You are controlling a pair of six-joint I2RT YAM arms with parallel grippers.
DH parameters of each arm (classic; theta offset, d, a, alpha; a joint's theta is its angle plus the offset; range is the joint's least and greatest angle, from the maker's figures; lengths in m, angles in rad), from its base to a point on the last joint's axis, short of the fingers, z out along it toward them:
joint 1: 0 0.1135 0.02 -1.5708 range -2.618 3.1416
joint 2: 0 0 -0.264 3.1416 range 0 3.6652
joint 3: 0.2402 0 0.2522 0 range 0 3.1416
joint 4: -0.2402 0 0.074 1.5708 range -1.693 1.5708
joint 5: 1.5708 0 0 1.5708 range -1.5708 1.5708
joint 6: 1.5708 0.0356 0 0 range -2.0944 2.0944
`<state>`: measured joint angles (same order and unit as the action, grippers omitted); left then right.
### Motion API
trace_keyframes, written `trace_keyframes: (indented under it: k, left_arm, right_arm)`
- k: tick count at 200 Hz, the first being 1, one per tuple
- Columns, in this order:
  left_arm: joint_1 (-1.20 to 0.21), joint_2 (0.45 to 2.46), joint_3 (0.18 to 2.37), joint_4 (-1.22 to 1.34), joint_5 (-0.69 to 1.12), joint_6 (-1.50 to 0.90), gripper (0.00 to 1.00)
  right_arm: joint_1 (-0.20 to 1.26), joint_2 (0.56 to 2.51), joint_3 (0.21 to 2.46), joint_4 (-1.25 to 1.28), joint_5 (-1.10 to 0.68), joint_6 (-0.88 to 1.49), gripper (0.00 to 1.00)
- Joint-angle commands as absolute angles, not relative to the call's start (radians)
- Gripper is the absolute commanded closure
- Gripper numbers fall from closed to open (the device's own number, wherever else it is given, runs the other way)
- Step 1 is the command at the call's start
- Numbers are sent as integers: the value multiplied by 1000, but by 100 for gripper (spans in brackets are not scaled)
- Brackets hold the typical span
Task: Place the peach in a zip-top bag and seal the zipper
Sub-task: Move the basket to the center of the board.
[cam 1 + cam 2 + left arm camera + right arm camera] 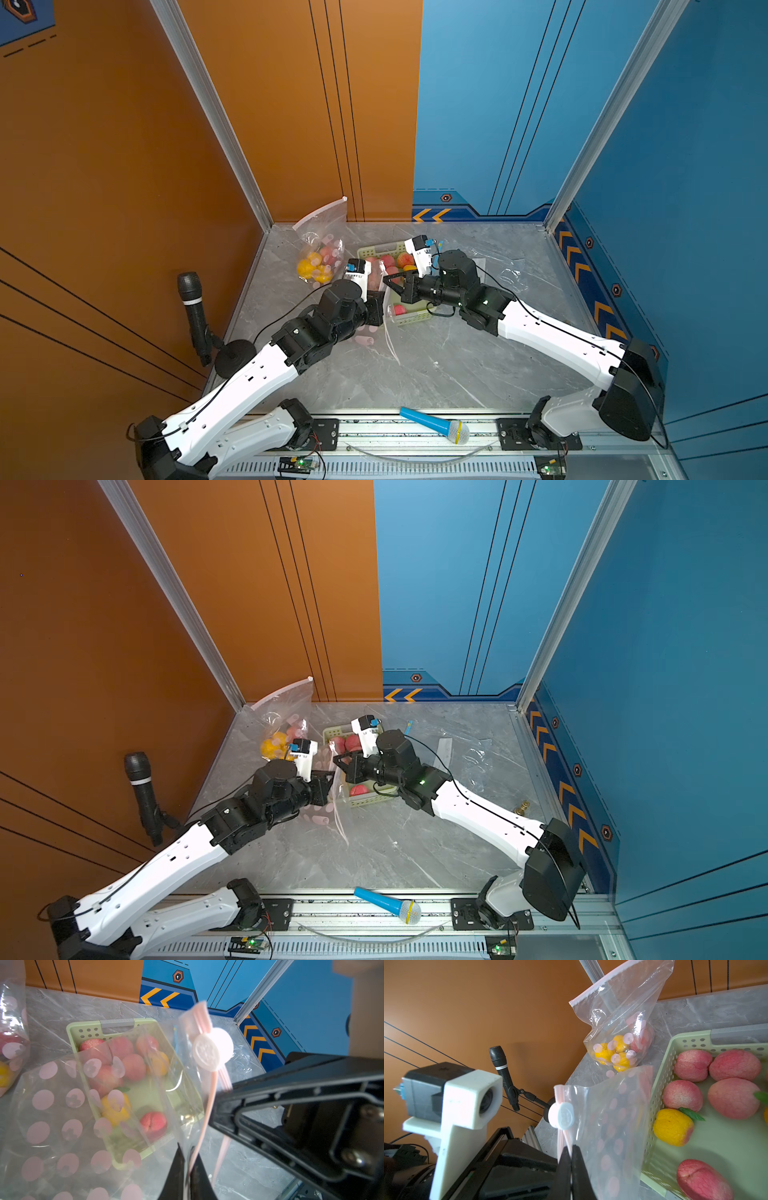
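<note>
- The left gripper [189, 1169] has its fingers pressed together on one pink lip of the zip-top bag [62, 1105].
- The right gripper [570, 1167] also pinches the pink zipper edge, below the white slider [564, 1116].
- The peaches [682, 1095] lie in the green basket [660, 1076], just beside the bag. None seems to be inside this bag.
- The step is probably to open the mouth. Both arms should pull apart slowly and equally, so the thin lip does not slip out.
- The mouth should end facing the basket.
</note>
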<state>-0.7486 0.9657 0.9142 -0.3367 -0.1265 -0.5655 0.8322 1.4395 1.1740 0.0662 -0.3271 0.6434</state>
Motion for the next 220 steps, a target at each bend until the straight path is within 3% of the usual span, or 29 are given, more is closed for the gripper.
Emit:
trace_keyframes:
  k: [1,57,78,93,112,139,220]
  left_arm:
    - [-736,948,921,-351,-129,-564,100]
    - [-724,862,970,-496,-211,-512,100]
    - [-724,848,979,-526,-218,-506,100]
    - [-724,846,976,-527,-217,-506,100]
    - [-724,863,977,-523,-216,-506,100]
    - [-725,887,966,-485,-207,-517,100]
    - [-721,869,917,-411,-244,-567,100]
  right_arm:
    - [838,1415,1202,-6,-273,593,100]
    - [863,1396,1242,-268,-25,434,100]
    - [871,1409,1269,-305,22,415,95]
    - [887,1431,1300,-332,48,405,83]
    - [928,1461,1343,-338,49,417,53]
    - [984,1528,1424,-370,65,452,38]
    - [1008,1642,1467,-444,130,535,31]
